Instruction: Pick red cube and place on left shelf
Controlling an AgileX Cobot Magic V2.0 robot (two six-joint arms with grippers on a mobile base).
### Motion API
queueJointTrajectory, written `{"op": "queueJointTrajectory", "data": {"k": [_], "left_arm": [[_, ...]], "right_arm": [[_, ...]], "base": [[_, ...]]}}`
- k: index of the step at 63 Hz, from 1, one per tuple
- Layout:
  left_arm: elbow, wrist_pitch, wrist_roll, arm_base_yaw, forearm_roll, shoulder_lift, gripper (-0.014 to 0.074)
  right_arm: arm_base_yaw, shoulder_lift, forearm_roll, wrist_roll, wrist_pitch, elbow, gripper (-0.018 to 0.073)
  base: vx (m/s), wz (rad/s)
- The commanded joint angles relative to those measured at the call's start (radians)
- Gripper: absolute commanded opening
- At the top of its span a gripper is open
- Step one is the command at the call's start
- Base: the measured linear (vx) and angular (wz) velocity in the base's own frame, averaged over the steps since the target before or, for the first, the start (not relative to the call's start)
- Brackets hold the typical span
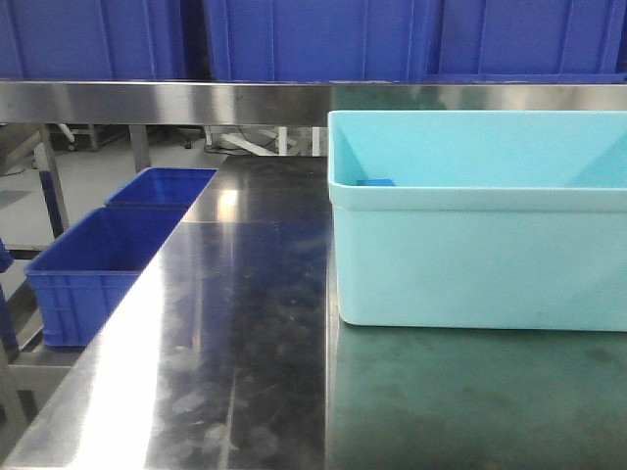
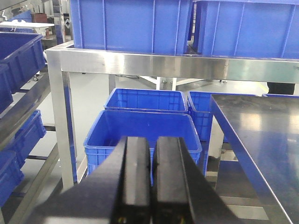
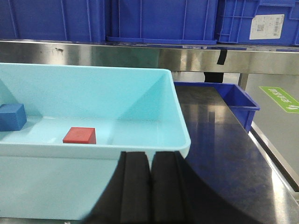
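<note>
Shelf [image 2: 163, 63]: steel, lined with blue crates [image 2: 140, 23].
Left hand [image 2: 153, 140]: clenched, nothing held.
Tub [image 3: 46, 182]: set on the table [image 3: 219, 140]. The red cube [image 3: 80, 135] is found on its floor, untouched.
Right hand [image 3: 150, 158]: clenched, empty, outside the tub.
Step, as judged: the pick is not begun. Opening and a reach into the tub are called for.
</note>
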State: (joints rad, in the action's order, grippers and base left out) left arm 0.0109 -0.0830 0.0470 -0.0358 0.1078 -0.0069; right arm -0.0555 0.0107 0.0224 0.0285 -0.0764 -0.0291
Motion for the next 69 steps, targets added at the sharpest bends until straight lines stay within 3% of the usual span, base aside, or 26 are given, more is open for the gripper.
{"op": "queueJointTrajectory", "data": {"k": [1,24,38,52,69], "left_arm": [[0.024,0.091,-0.007,0.001,0.005,-0.014,0.0102],[0.024,0.091,-0.007,0.001,0.005,-0.014,0.0102],[0.024,0.091,-0.007,0.001,0.005,-0.014,0.0102],[0.024,0.091,-0.007,0.001,0.005,-0.014,0.0102],[0.024,0.091,-0.007,0.001,0.005,-0.014,0.0102]], "right_arm": [[-0.002,0.018,-0.003,-0.004,0.093,0.024,0.0057],[-0.003,0.018,-0.003,-0.004,0.374,0.063,0.0057],[-0.003,-0.095,-0.003,-0.004,-0.005,0.41,0.0057],[0.003,-0.442,-0.004,-0.005,-0.391,0.809,0.0058],[0.16,-0.826,-0.005,-0.005,-0.662,1.106,0.0076]], "base": [[0.0,0.0],[0.0,0.0],[0.0,0.0],[0.0,0.0],[0.0,0.0]]}}
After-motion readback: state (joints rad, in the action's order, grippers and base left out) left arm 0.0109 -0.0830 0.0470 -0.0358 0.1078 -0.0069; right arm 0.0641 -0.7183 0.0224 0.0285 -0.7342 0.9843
